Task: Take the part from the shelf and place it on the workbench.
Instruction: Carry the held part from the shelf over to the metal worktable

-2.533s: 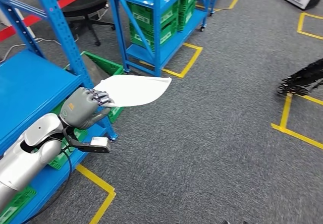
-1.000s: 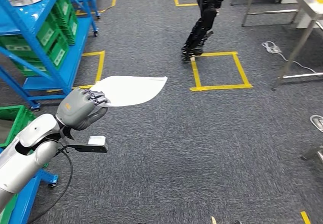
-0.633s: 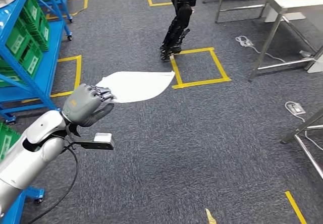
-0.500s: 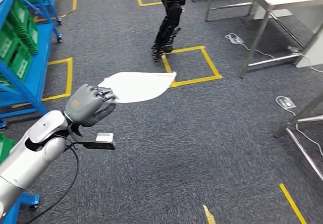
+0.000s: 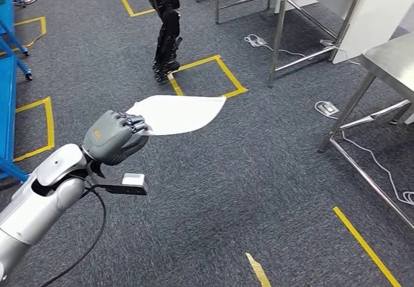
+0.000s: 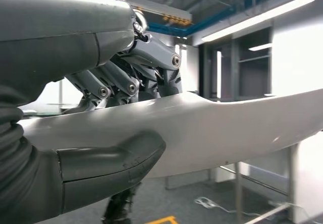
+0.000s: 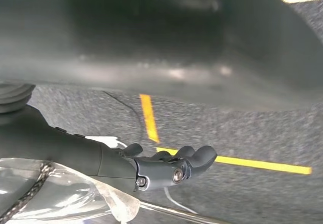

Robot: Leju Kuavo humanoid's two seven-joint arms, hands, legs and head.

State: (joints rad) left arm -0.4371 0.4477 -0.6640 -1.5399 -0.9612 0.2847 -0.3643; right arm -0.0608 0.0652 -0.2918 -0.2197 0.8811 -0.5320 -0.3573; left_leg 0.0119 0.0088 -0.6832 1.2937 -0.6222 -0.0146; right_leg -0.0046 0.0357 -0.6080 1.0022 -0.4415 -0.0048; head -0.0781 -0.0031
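1 flat, white, leaf-shaped plastic part (image 5: 176,114) is pinched at its narrow end by the grey left hand (image 5: 108,136), fingers above and thumb beneath, and is held level over the dark carpet (image 5: 220,190), well apart from the 2 steel workbenches (image 5: 391,57). With so little of it gripped, the long overhang could be levered loose or knocked against a bench leg. The right hand (image 7: 163,166) is seen hanging, fingers loosely curled around nothing. 1 black robot (image 5: 165,22) is seen beyond.
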